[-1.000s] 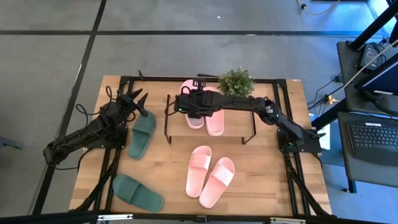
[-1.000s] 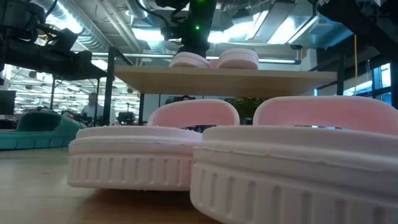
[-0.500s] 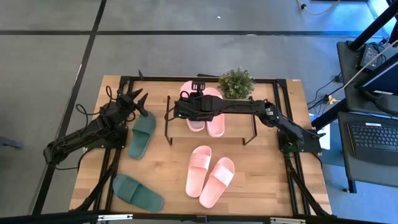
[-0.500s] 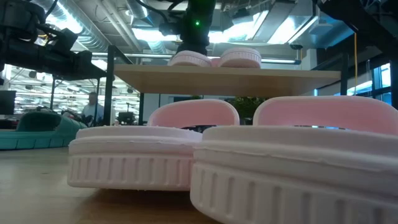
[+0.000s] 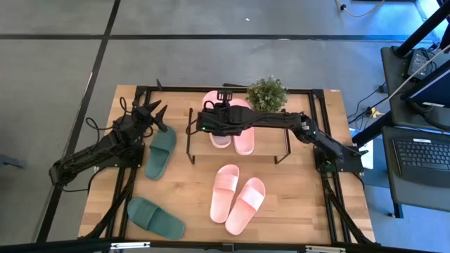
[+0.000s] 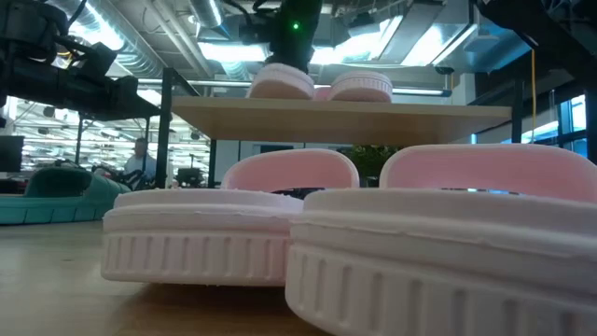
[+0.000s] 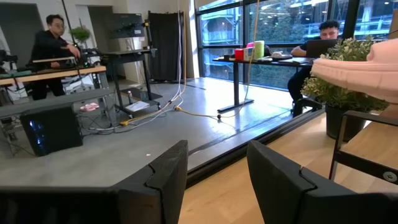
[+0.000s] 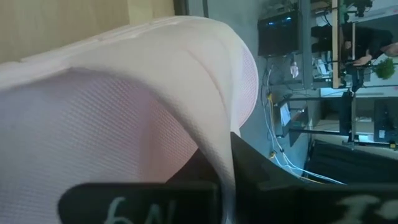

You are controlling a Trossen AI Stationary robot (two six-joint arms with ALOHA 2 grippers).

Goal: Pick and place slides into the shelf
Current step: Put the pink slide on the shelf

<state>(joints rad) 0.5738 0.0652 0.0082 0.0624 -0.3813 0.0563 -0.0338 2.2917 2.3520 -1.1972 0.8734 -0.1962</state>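
Two pink slides sit on the shelf, and your right gripper is shut on the left slide there, pinching its strap. In the low view that slide looks tipped up at the near end, off the board. The risk, as I judge it: release now and it may drop crooked, knock the neighbour slide, or slip off the shelf edge; the plant just beyond is also close to the arm. Against the earlier frames, the slide has risen and tilted a little, and the gripper has shifted slightly. Your left gripper hovers with fingers apart, empty, by the far green slide. Another pink pair and a green pair wait on the table.
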